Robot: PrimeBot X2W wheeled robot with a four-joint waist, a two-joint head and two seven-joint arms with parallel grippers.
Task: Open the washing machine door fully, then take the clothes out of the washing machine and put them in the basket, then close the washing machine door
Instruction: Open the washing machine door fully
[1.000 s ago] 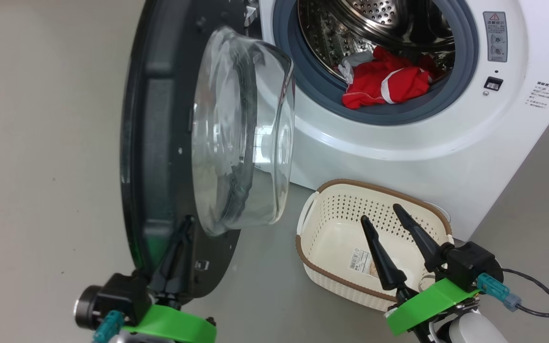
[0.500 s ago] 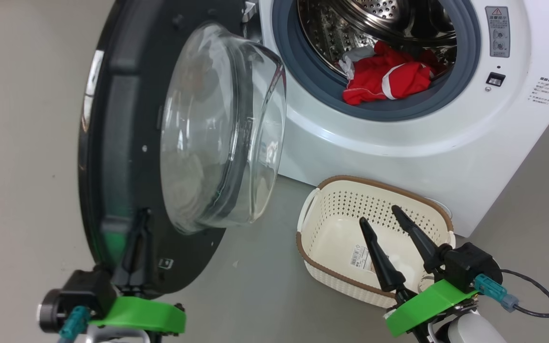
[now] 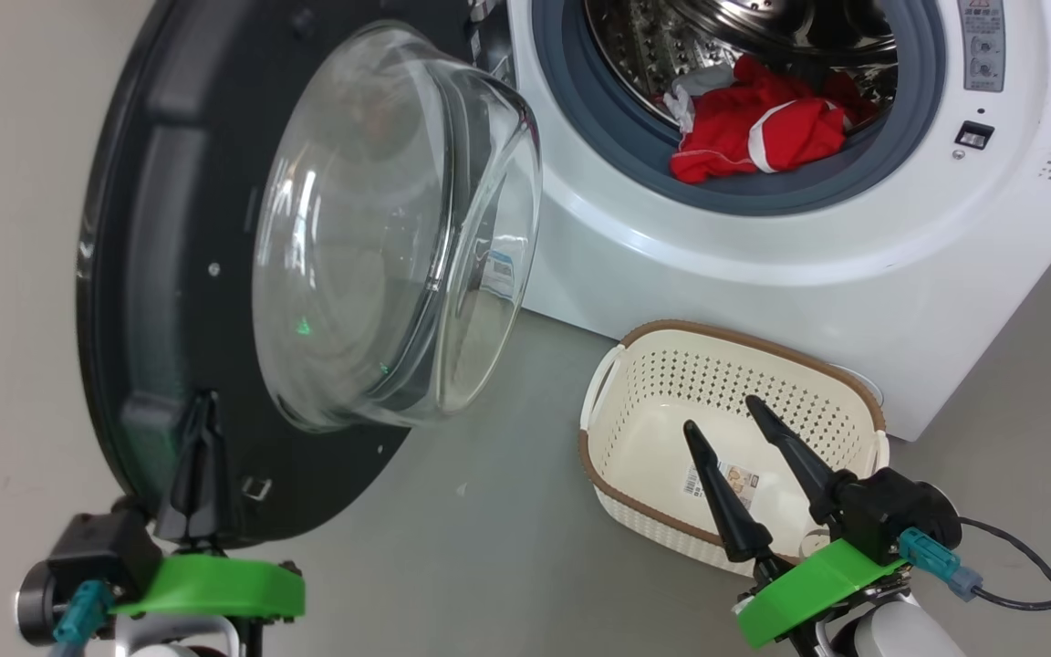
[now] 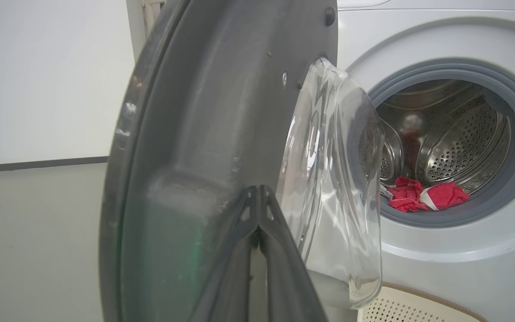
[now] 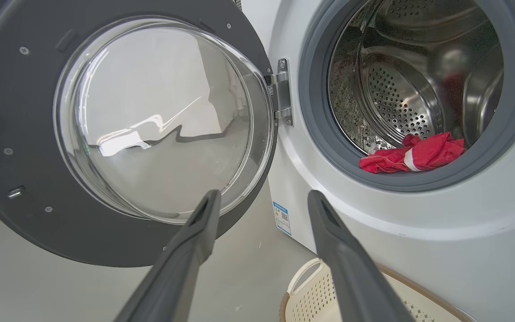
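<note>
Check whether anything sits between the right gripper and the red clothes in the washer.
Nothing visible blocks the right gripper. The door stands off to the left, the washer is open, and the clothes lie at its front edge.

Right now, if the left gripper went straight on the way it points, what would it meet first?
The door. The shut left gripper points at its dark inner face, and its tips seem to touch it, though depth is unclear.
</note>
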